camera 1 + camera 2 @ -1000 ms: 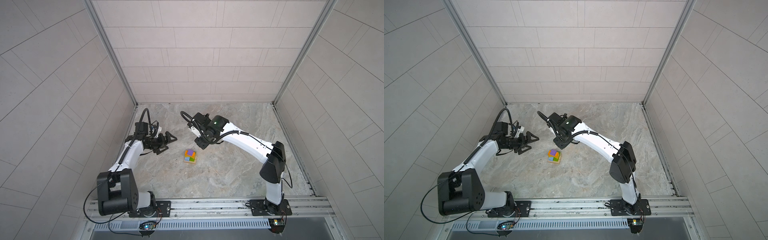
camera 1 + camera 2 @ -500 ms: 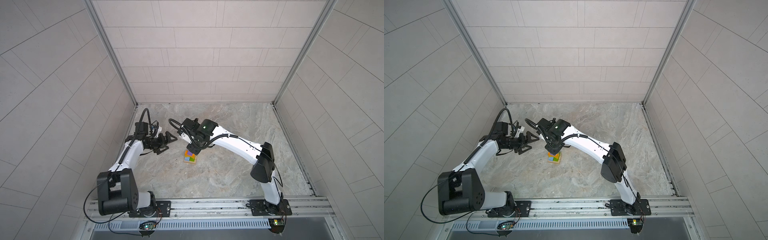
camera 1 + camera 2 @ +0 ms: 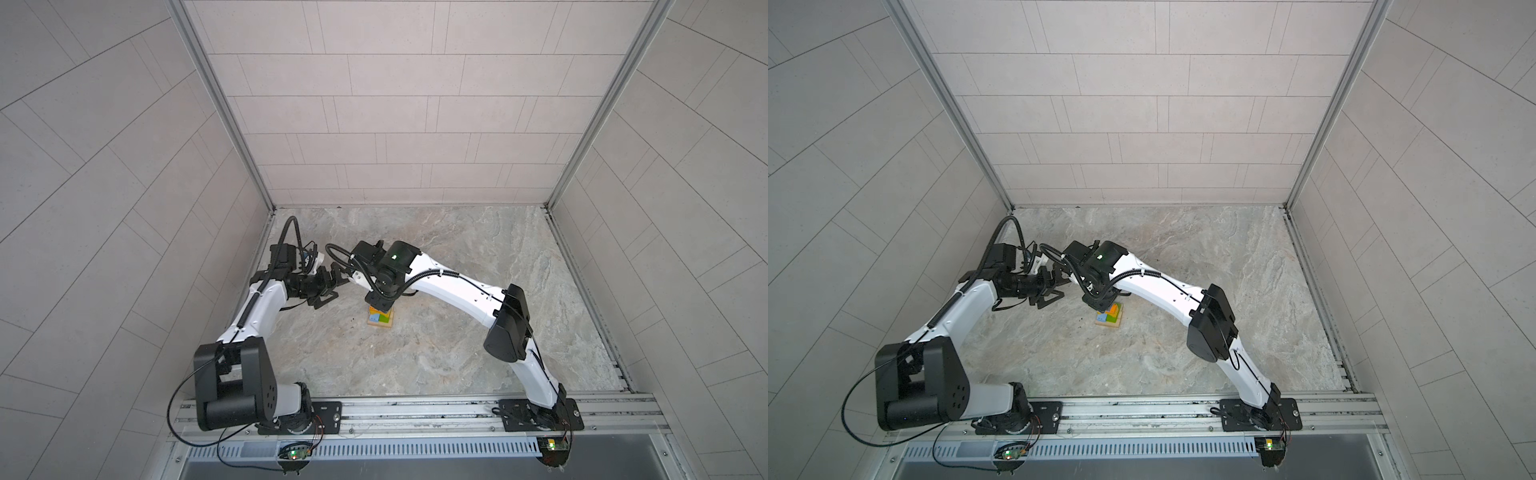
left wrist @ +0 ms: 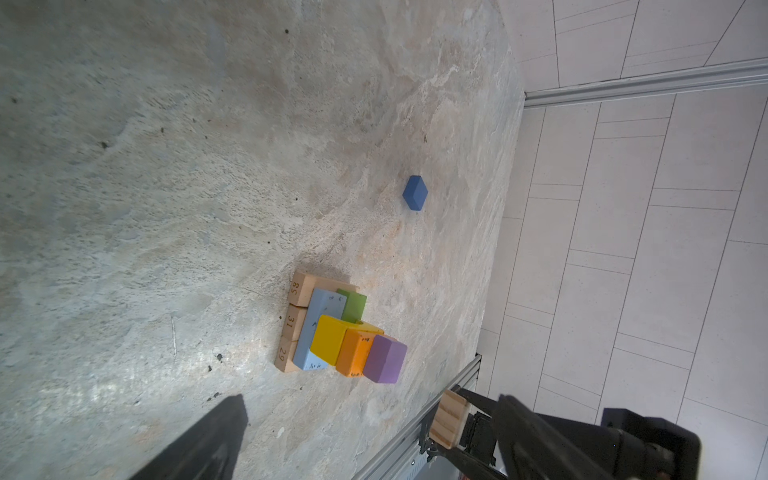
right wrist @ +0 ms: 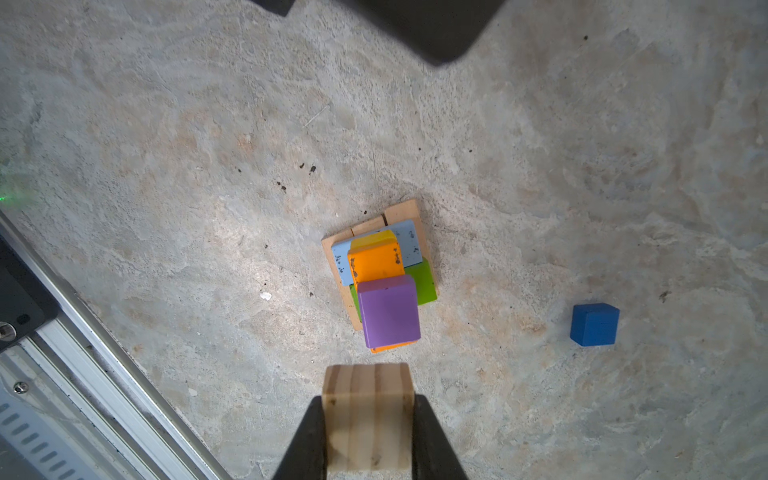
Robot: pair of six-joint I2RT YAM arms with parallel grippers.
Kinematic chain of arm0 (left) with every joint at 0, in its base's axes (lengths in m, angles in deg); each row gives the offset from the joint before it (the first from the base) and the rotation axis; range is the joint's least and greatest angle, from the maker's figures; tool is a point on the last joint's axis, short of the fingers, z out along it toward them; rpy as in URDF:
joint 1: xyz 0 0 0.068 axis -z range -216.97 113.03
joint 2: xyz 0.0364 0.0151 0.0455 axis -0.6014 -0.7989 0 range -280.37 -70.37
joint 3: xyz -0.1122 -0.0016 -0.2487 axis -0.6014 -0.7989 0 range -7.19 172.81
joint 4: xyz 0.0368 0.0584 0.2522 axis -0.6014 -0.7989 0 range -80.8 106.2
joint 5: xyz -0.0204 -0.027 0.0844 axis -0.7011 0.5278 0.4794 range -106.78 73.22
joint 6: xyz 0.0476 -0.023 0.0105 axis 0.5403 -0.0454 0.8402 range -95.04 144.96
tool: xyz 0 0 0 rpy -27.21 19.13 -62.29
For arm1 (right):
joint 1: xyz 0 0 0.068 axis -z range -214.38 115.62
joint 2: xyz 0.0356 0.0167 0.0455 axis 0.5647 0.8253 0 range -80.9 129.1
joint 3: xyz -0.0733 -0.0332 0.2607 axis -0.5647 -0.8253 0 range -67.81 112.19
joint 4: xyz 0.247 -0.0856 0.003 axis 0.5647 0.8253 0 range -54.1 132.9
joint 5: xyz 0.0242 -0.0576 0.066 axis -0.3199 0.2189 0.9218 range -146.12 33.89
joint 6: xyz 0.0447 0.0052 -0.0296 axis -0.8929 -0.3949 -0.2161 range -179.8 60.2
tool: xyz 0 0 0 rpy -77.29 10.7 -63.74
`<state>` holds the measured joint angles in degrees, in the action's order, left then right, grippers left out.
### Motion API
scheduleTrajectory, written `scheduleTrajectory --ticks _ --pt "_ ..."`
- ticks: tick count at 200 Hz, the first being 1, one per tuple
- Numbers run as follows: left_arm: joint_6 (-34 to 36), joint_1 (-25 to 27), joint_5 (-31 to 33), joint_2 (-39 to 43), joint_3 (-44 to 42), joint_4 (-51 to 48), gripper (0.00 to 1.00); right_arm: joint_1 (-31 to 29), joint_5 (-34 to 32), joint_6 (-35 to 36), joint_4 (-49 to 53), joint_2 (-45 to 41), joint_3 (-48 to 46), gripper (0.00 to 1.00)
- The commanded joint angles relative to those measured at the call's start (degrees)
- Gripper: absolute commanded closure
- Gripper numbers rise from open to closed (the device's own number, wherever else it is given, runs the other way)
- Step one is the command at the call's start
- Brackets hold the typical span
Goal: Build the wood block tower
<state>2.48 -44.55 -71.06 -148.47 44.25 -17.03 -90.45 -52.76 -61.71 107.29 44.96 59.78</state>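
Note:
The wood block tower (image 3: 381,319) (image 3: 1109,317) stands on the marble floor left of the middle. Three tan bars form its base, with light-blue and green bars, then yellow and orange bars, and a purple cube (image 5: 388,309) on top. My right gripper (image 5: 368,401) is shut on a plain tan block (image 5: 368,419) (image 4: 449,417). It hangs just above and beside the tower (image 5: 380,266) and hides part of it in both top views. My left gripper (image 3: 332,286) (image 4: 365,409) is open and empty, left of the tower (image 4: 332,332). A dark-blue cube (image 5: 595,324) (image 4: 414,193) lies alone on the floor.
Tiled walls close the floor in on three sides. An aluminium rail (image 3: 415,409) (image 5: 104,345) with both arm bases runs along the front edge. The left gripper's fingers (image 3: 1054,286) stand close to the right arm's wrist (image 3: 1100,266).
My right arm has swung left and down with the tan block, from behind the tower to just over it. The left arm has stayed put, open.

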Motion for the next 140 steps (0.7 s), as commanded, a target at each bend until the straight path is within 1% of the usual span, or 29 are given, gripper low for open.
scheduleTrajectory --ticks 1,71,126,140 --pt "0.0 0.0 -1.0 -0.1 -0.1 0.2 0.0 -0.5 -1.5 1.5 2.5 1.4 1.7 0.75" --pt "0.6 -0.5 0.1 -0.5 0.1 -0.9 0.0 -0.5 -2.4 2.5 2.1 3.2 2.3 0.75" --pt "1.6 -1.2 2.9 -1.0 0.7 -3.0 0.0 -0.6 -2.2 2.9 1.6 4.1 2.5 0.76" --pt "1.7 -1.5 5.2 -0.9 0.9 -4.0 0.0 -0.5 -2.0 2.9 1.6 4.4 2.5 0.76"
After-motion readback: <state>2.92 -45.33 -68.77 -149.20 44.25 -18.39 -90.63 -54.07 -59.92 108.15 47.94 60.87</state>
